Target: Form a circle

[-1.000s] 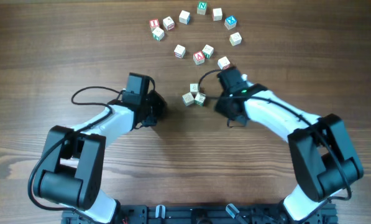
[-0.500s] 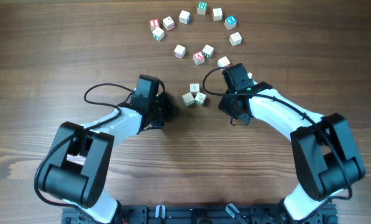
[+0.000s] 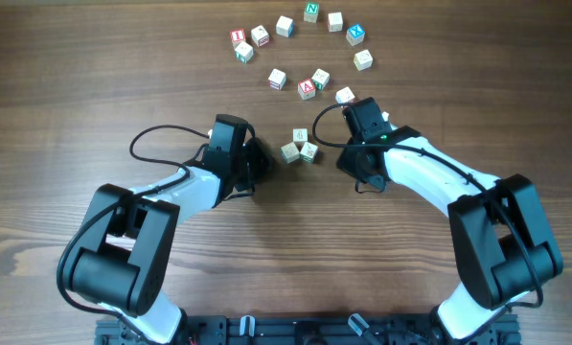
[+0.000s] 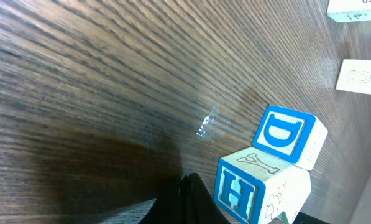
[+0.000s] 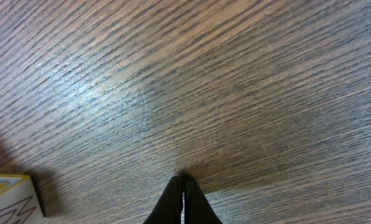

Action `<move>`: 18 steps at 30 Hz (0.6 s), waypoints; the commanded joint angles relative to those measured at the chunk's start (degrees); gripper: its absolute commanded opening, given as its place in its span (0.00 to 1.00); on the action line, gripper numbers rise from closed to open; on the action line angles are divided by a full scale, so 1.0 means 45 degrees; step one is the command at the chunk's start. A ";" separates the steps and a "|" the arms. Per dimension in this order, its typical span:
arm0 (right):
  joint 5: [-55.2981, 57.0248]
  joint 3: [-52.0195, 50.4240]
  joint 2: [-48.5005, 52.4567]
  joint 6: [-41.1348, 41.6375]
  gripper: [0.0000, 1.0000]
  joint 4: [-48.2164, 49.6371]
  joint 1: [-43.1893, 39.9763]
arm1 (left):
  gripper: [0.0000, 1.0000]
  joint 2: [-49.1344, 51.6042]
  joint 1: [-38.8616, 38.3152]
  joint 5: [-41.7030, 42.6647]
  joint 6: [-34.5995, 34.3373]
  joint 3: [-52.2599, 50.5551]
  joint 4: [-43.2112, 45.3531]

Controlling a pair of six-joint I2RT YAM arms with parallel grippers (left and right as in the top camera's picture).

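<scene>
Small pale wooden letter cubes lie on the table and form no closed circle. Several make an arc at the top, a few sit inside it, and three cluster lower down. My left gripper is shut and empty, just left of that cluster. In the left wrist view its tips sit beside a blue H cube and a blue D cube. My right gripper is shut and empty beside one cube. That cube shows at lower left of its tips.
The wooden table carries only the cubes and both arms. Two more pale cubes show at the upper right of the left wrist view. A black cable loops by the left arm.
Over the last second my left gripper slid right toward the three-cube cluster, and my right gripper shifted slightly right. The right one has held still for the last half second.
</scene>
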 commanded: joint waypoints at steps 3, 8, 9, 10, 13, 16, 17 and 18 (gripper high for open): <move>0.0073 -0.0029 0.0029 -0.0029 0.05 0.0015 0.0044 | 0.04 0.0262 -0.0335 -0.0427 0.0223 -0.0209 0.0131; 0.0029 -0.0029 0.0024 -0.0034 0.04 0.0010 0.0044 | 0.04 0.0262 -0.0379 -0.0398 0.0214 -0.0209 0.0010; 0.0029 -0.0029 0.0024 -0.0039 0.04 0.0015 0.0044 | 0.04 0.0262 -0.0389 -0.0398 0.0214 -0.0209 0.0010; 0.0029 -0.0029 0.0024 -0.0049 0.04 0.0015 0.0044 | 0.04 0.0262 -0.0389 -0.0403 0.0214 -0.0209 0.0029; 0.0024 -0.0029 0.0024 -0.0087 0.05 0.0015 0.0039 | 0.04 0.0262 -0.0393 -0.0403 0.0214 -0.0209 0.0102; 0.0024 -0.0029 0.0024 -0.0063 0.05 0.0024 0.0044 | 0.04 0.0262 -0.0437 -0.0413 0.0219 -0.0209 0.0287; 0.0024 -0.0029 0.0024 -0.0039 0.05 0.0019 0.0044 | 0.04 0.0262 -0.0442 -0.0408 0.0219 -0.0209 0.0325; 0.0019 -0.0029 0.0024 -0.0039 0.05 0.0024 0.0044 | 0.04 0.0262 -0.0437 -0.0413 0.0223 -0.0209 0.0374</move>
